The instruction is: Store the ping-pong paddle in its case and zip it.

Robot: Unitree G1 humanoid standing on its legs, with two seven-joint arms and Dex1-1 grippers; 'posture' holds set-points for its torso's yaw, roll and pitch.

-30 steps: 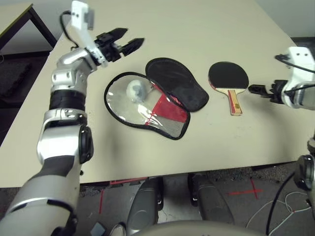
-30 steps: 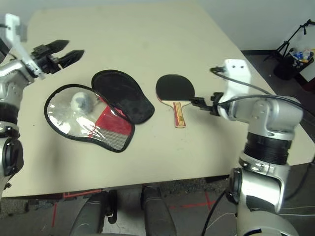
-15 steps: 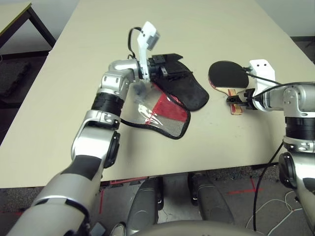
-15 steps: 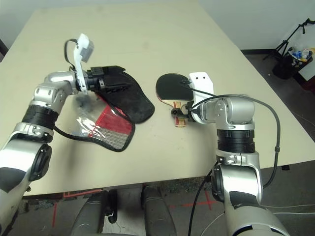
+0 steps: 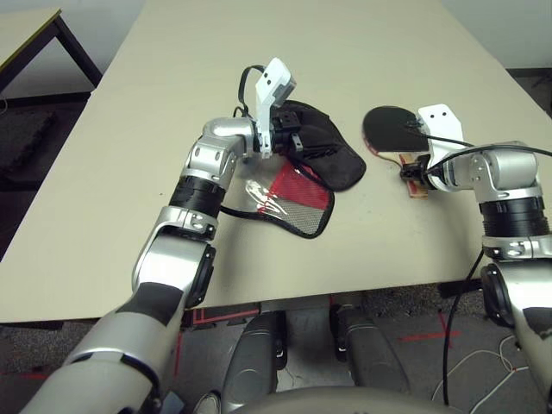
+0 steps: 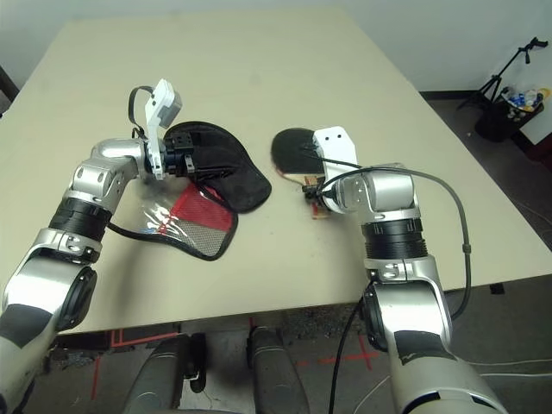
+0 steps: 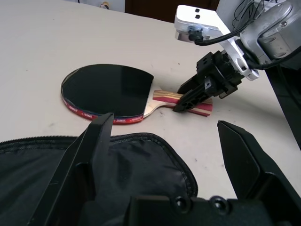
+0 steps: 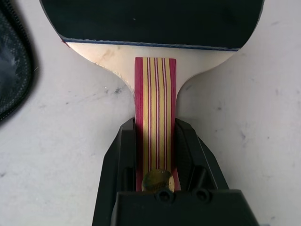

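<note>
As seen from the head camera's left eye, the ping-pong paddle [image 5: 394, 131] lies flat on the table [image 5: 362, 43] at right, black face up, handle toward the near edge, and the right gripper [image 5: 416, 175] sits on that handle. The case [image 5: 293, 172] lies just left of the paddle, unzipped, its black flap folded back over the red and mesh side; the left gripper [image 5: 297, 142] hovers over the flap. In the right eye view, the same layout holds, paddle and case close but apart. In the left wrist view, the left gripper's fingers [image 7: 89, 155] stand wide apart above the black flap [image 7: 94, 174], holding nothing, with the paddle beyond. In the right wrist view, the right gripper's fingers [image 8: 117, 160] flank the red-striped handle [image 8: 155, 132], pressed against both its sides.
</note>
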